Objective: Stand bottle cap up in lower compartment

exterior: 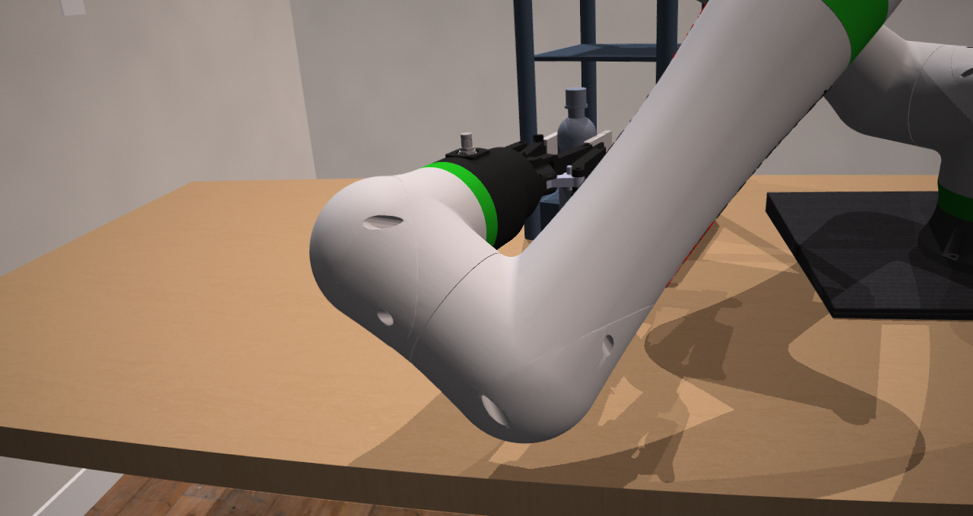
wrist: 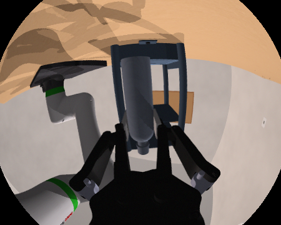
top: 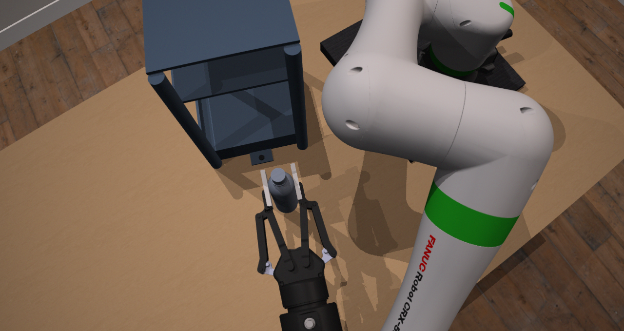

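The grey bottle (top: pixel 281 191) (exterior: pixel 575 126) (wrist: pixel 137 96) stands cap up between my fingers. My gripper (top: pixel 279 181) (exterior: pixel 586 144) (wrist: pixel 140 115) is shut on the bottle's body, reaching level toward the shelving unit. The bottle hangs above the table, just in front of the dark blue shelving unit (top: pixel 218 23) (exterior: pixel 524 71) (wrist: pixel 182 84). The lower compartment (top: pixel 248 115) opens toward the bottle. In the wrist view the picture is upside down, with the bottle's cap toward the bottom. In the exterior view the arm hides the bottle's lower half.
The robot's black base plate (top: pixel 510 73) (exterior: pixel 850 241) lies at the back right of the wooden table (top: pixel 108 198) (exterior: pixel 169 274). The arm's big elbow (top: pixel 436 110) (exterior: pixel 476 295) stands to the right of the shelf. A small tab (top: pixel 261 156) juts from the shelf's base.
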Motion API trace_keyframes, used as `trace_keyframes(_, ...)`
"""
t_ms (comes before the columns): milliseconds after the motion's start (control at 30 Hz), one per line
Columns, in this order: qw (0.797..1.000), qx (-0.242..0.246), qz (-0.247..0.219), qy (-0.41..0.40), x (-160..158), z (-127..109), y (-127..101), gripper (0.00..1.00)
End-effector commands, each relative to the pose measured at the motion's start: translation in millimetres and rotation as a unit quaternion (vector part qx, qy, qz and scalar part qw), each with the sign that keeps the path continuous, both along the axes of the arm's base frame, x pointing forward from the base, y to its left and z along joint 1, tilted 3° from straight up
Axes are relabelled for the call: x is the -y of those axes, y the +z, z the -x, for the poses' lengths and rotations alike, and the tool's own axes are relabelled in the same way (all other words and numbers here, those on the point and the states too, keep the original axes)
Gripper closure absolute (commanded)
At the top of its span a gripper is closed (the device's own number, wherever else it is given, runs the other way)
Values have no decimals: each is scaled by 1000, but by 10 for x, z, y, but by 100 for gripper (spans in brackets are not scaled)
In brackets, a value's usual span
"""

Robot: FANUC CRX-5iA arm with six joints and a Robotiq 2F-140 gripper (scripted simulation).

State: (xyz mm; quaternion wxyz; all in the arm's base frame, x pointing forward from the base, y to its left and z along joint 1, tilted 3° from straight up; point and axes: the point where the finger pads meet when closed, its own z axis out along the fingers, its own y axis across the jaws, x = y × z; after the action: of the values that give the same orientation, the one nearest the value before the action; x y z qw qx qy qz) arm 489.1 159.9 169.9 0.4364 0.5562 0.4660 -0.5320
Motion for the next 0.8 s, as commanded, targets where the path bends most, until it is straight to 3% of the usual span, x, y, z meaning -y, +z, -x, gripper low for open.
trace_keyframes(0,1000,0,0,1,141,26,-5,100)
trace_keyframes(767,1000,0,0,1,502,93,-25,100)
